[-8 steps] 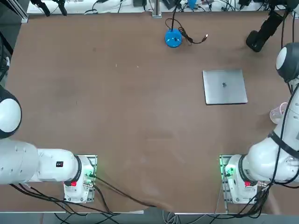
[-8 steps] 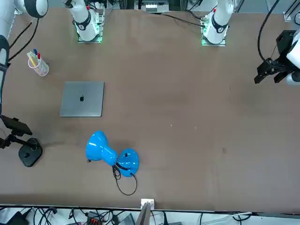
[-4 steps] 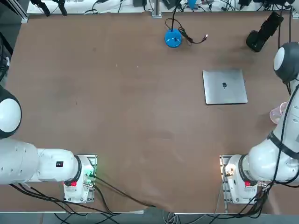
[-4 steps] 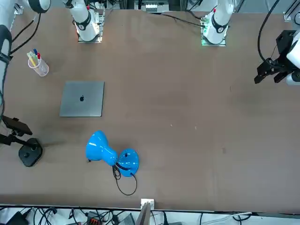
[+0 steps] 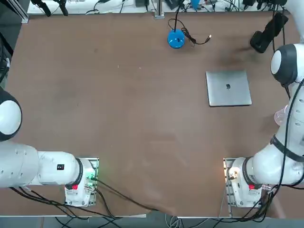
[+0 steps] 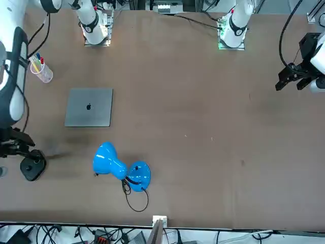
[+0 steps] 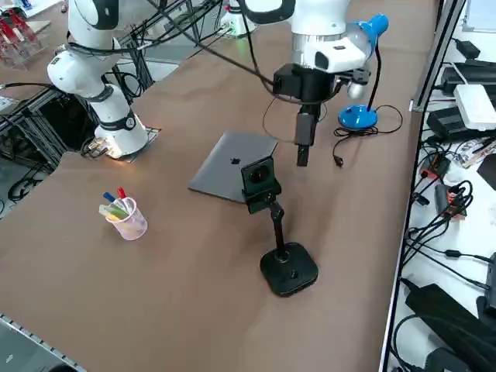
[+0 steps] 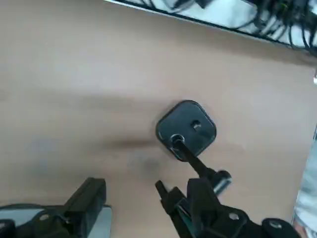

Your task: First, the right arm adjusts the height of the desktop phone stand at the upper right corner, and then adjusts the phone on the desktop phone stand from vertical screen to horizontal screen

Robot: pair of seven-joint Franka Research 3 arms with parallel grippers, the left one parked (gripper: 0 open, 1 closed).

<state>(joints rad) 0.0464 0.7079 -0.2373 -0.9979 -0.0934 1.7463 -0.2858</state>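
Right arm (image 5: pixel 293 118): you've got it reaching over the far right corner of the desk (image 7: pixel 194 294). Desktop phone stand (image 7: pixel 290 270) there, base down, farther out and right of the laptop (image 5: pixel 228 88).

End effector (image 8: pixel 148 184) open, fingers wide apart, nothing gripped. It hangs on the laptop side of the clamp head (image 7: pixel 261 184); from it, the head lies toward the robot's right, near one finger, off the middle of the gap. Contact: can't tell. Right arm is nearer by far.

Pole (image 7: pixel 277 227) runs up from the base, long axis near upright, slightly leaning. Head's ring-marked face points to the robot's right. You can't part phone from clamp here, so its long axis stays unsure.

My read: height adjustment comes first. Centre the gap on the head before closing; an off-centre finger could tip the stand.
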